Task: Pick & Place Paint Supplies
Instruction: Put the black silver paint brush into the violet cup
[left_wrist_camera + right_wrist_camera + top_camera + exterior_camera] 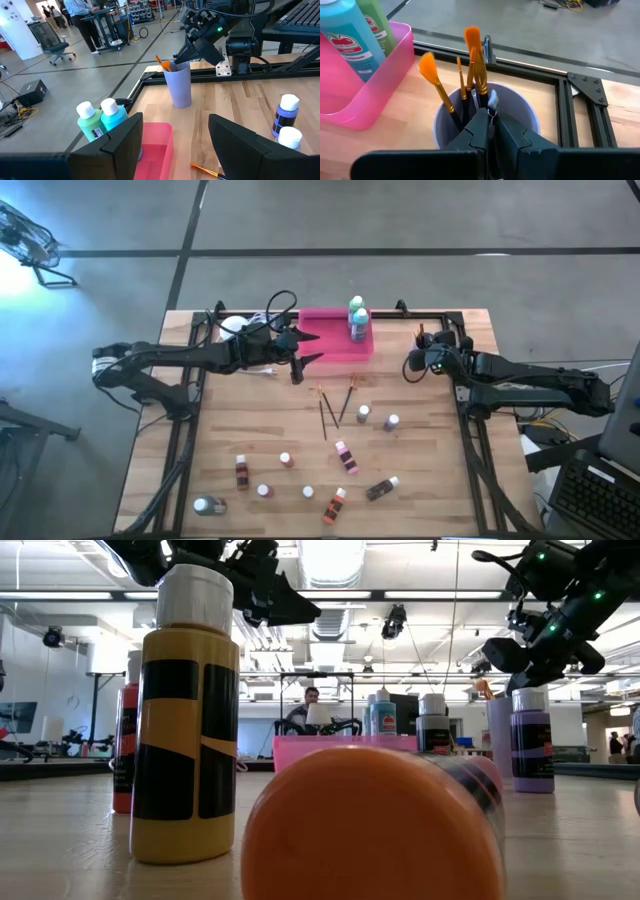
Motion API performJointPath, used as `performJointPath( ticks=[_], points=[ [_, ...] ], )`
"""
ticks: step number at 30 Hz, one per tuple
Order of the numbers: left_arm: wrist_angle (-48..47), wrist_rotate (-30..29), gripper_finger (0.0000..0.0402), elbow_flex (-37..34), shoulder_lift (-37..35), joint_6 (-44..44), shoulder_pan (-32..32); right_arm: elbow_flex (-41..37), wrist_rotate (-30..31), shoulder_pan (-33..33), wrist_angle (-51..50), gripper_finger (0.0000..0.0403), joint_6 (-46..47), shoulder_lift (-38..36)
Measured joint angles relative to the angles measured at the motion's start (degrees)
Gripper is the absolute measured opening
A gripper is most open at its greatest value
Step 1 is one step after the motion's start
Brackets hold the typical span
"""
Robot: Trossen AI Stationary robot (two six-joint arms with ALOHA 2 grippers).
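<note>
R gripper (pixel 489 131), jaws pinched on a brush over the cup (pixel 520 107) upper right of table, should lower straight then release; L gripper (pixel 308 347) part open, empty, by the tray (pixel 335 345); bottles (pixel 340 455) scattered lower centre.

Ten small white-capped bottles (pixel 286 460) were scattered over the wooden table (pixel 430 490) outside the tray. Six stood upright and four lay on their sides. Two larger bottles stood in the one pink tray (pixel 335 348): one green bottle (pixel 87 122) and one blue bottle (pixel 113 116). That made twelve bottles in all.

One lilac cup (pixel 180 90) stood on the table. It held at least three orange-tipped brushes (pixel 473 55) – any more were hidden behind the fingers. Loose brushes (pixel 323 416) lay in a crossed bunch at mid-table – three or four, too thin and overlapped to count exactly. One white globe lamp (pixel 232 325) sat by the tray.
</note>
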Motion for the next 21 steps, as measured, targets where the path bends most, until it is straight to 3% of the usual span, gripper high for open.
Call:
performJointPath(
  ticks=[6, 21],
  points=[
    [0.0, 0.0, 0.0232, 0.0, 0.0, 0.0, 0.0, 0.0, 0.01, -0.01, 0.15, 0.0021, 0.07, 0.0],
    [0.0, -0.01, 0.0232, 0.0, 0.0, 0.0, -0.02, 0.59, 1.76, -0.24, 0.43, 0.0139, -0.06, -0.02]
  ],
)
